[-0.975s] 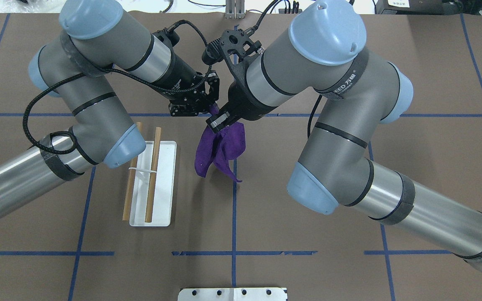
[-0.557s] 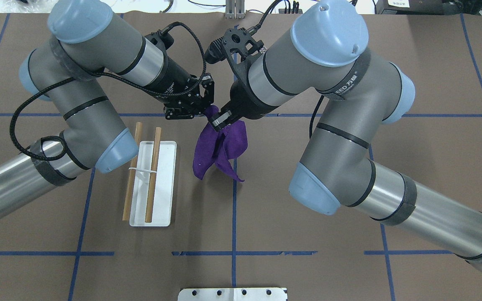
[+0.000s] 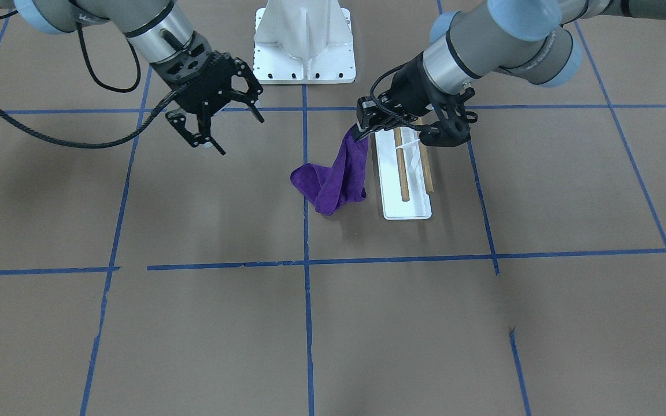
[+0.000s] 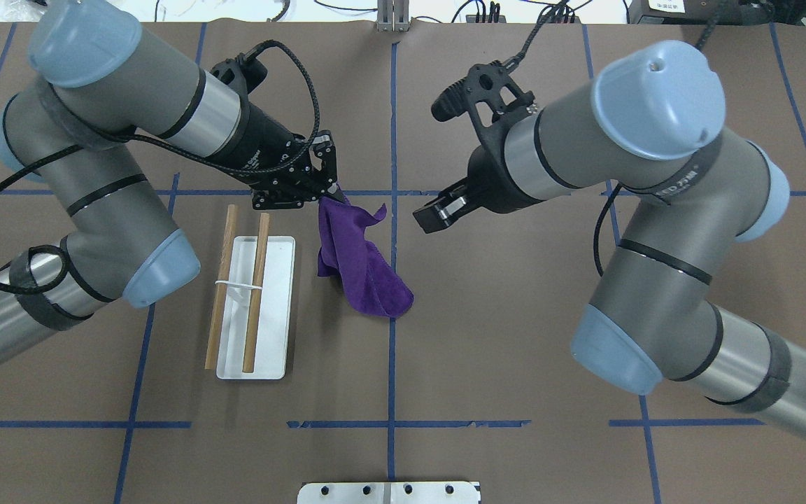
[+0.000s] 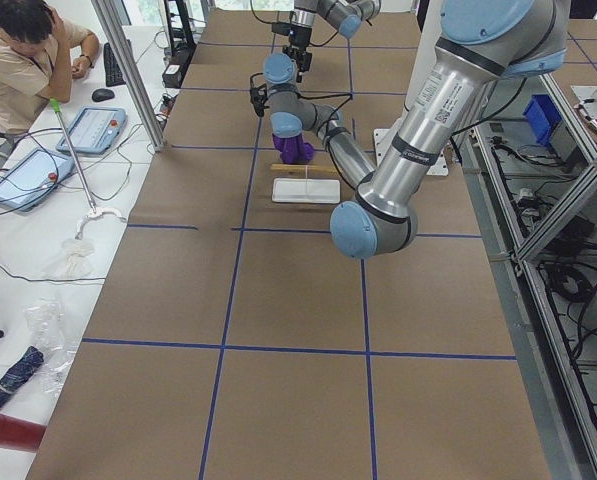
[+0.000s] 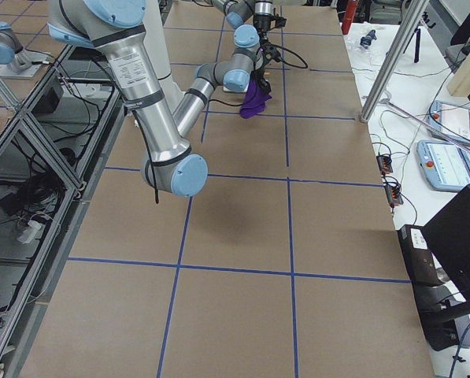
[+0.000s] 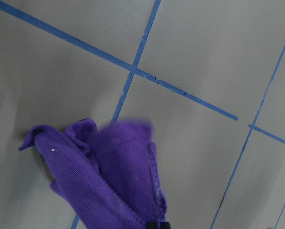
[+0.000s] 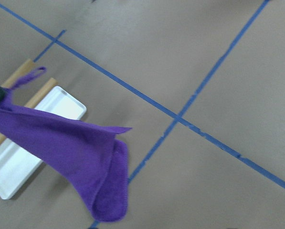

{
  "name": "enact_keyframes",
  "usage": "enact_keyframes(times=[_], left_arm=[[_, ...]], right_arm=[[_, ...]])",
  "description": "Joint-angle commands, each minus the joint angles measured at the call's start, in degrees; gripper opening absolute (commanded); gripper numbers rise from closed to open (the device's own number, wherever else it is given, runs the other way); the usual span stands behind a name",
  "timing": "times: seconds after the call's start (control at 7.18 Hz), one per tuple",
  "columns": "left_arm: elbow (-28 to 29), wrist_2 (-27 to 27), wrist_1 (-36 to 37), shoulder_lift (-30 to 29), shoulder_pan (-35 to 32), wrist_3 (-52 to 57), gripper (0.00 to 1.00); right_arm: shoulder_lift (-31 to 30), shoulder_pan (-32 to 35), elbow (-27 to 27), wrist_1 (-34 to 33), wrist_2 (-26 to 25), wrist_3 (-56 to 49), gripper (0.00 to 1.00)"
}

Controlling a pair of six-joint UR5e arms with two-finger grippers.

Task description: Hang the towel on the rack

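Observation:
The purple towel [image 4: 361, 259] hangs from my left gripper [image 4: 329, 192], which is shut on its top corner; its lower end hangs free above the table. The rack [image 4: 271, 308], a flat white base with two brown dowels [image 4: 256, 287], lies just left of the towel, apart from it. In the front-facing view the left gripper [image 3: 362, 132] holds the towel [image 3: 333, 179] beside the rack [image 3: 408, 209]. My right gripper [image 4: 432, 213] is open and empty, to the right of the towel; its fingers are spread in the front-facing view [image 3: 240, 136]. The towel shows in the lower part of the left wrist view [image 7: 109, 176].
The large white bolted pedestal [image 3: 304, 40] stands at the robot's side of the table, its plate edge showing overhead [image 4: 389, 492]. Blue tape lines cross the brown table. An operator [image 5: 28, 50] sits beyond the table's far side.
My right gripper has let go of the towel, opened and drawn back to the right. My left gripper has moved left toward the rack with the towel in it.

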Motion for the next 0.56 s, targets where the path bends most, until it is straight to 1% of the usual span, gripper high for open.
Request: enact_keyframes(times=[0.0,0.14,0.28,0.42], left_arm=[[-4.2,-0.6,-0.7,9.5,-4.2,9.3,0.0],[-4.2,-0.6,-0.7,13.7,-5.6,17.4,0.0],[-4.2,-0.7,-0.8,17.8,-6.7,24.0,0.0],[-4.2,-0.7,-1.5,21.2,-9.1,29.0,0.0]], right_arm=[[-5.7,5.7,0.4,0.0,4.1,0.5,1.0],[-6.9,6.2,-0.1,-0.1,4.1,1.6,1.0],[-7.2,6.5,-1.6,-0.1,4.2,5.1,1.0],[-8.3,7.3,-2.2,-0.1,4.2,5.2,1.0]])
